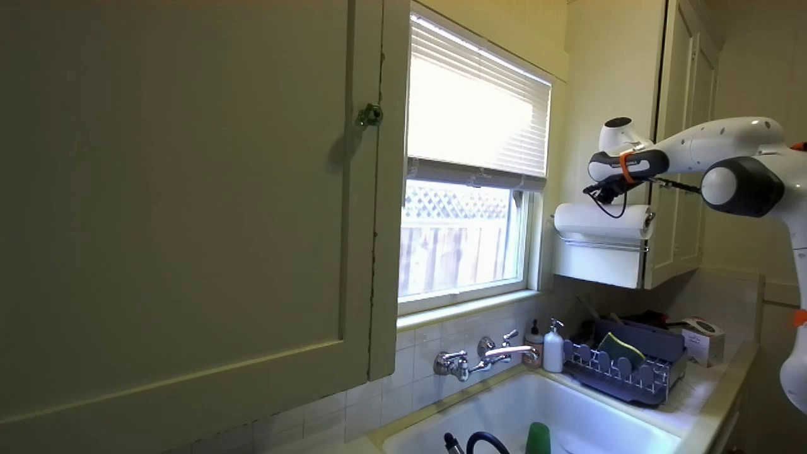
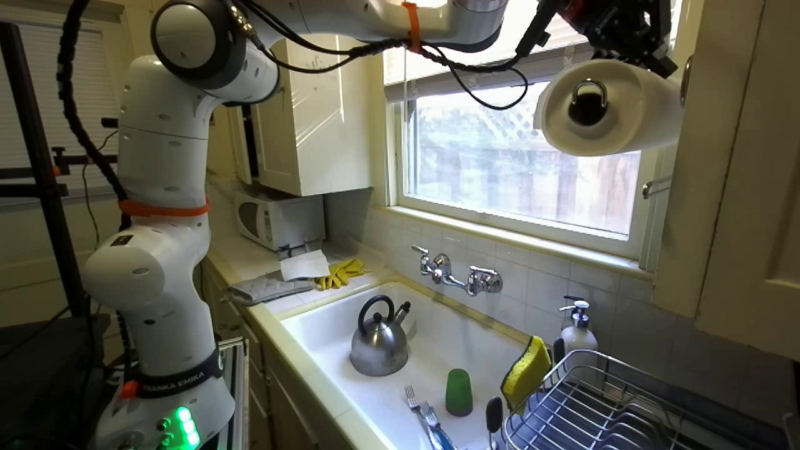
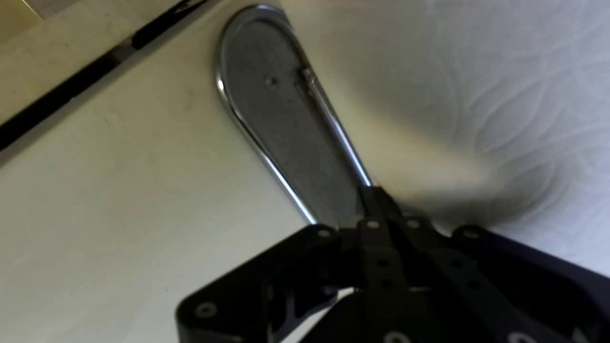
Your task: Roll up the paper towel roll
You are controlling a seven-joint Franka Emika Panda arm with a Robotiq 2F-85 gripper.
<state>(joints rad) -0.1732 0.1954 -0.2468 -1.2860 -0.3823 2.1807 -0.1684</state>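
Observation:
The paper towel roll is a white cylinder on a wall holder beside the window, under my gripper. The end of the roll faces the camera in an exterior view, and a short loose edge shows at its left side. I see no long sheet hanging from it. My gripper is at the top of the roll, near its cabinet end. In the wrist view the gripper has its fingertips together with nothing visible between them, beside the metal holder bracket. The roll's embossed surface is close on the right; contact is unclear.
The holder hangs on the cabinet side, close to the gripper. The window blind is beside the roll. Below are the sink with a kettle and green cup, the faucet and a dish rack.

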